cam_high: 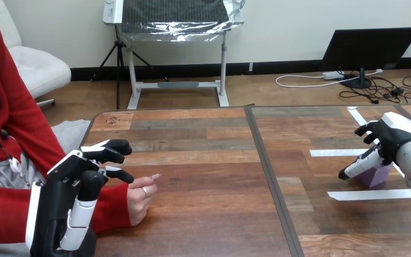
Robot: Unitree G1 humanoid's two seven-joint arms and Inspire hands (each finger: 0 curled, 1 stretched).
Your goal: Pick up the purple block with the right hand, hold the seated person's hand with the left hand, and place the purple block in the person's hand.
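The purple block [377, 174] stands on the table at the right, between strips of white tape. My right hand [393, 136] hangs over it, open, with the thumb [356, 168] reaching down along the block's left side and the fingers bent loosely above it, not closed on it. At the left the person's hand [141, 197] rests on the table, loosely curled. My left hand [80, 171] is raised over the person's wrist, open, its fingers [112, 149] pointing right. I cannot tell whether it touches the red sleeve.
White tape strips [369, 195] lie on the right half of the table. A dark seam [270, 182] runs down the table's middle. The person sits at the left edge, with a forearm lying along the near left corner.
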